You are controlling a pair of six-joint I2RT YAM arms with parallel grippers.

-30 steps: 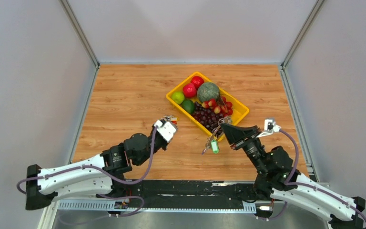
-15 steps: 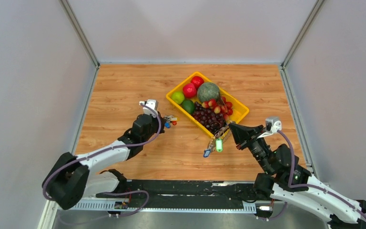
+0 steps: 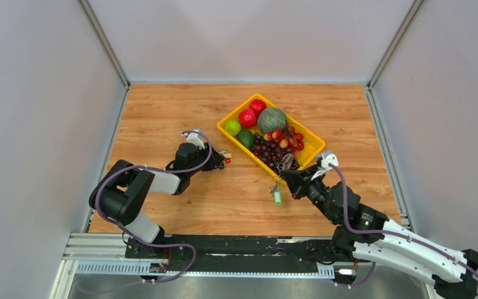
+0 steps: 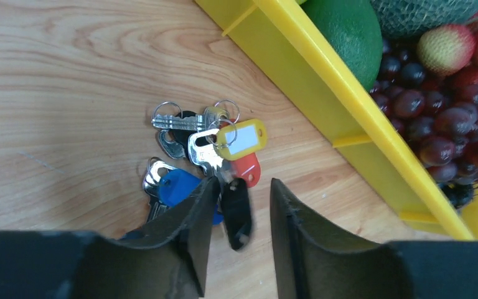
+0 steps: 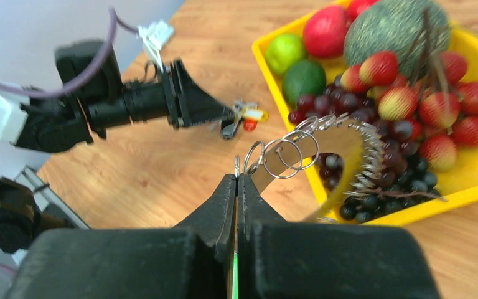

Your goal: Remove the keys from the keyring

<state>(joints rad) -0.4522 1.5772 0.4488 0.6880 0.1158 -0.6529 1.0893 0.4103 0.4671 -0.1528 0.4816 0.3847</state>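
My right gripper (image 3: 284, 179) is shut on the green key (image 3: 277, 197), whose cap hangs below it over the table. In the right wrist view a thin green strip (image 5: 234, 285) shows between the closed fingers of that gripper (image 5: 236, 180), and a small split ring pokes out at their tips. Linked small rings lead to the keyring (image 5: 356, 144), a large toothed silver ring hanging over the tray's near edge (image 3: 286, 163). I cannot make out the blue key on the keyring. My left gripper (image 3: 213, 157) (image 4: 241, 202) is open and low over the table.
A loose bunch of keys (image 4: 205, 146) with yellow, red, blue and black tags lies at my left fingertips; it also shows from above (image 3: 224, 159). A yellow tray (image 3: 258, 97) of fruit stands at centre right, its wall (image 4: 323, 81) close to the bunch.
My left arm has folded back and its gripper has come down open at the loose bunch. My right gripper has moved lower with the keyring and green key.
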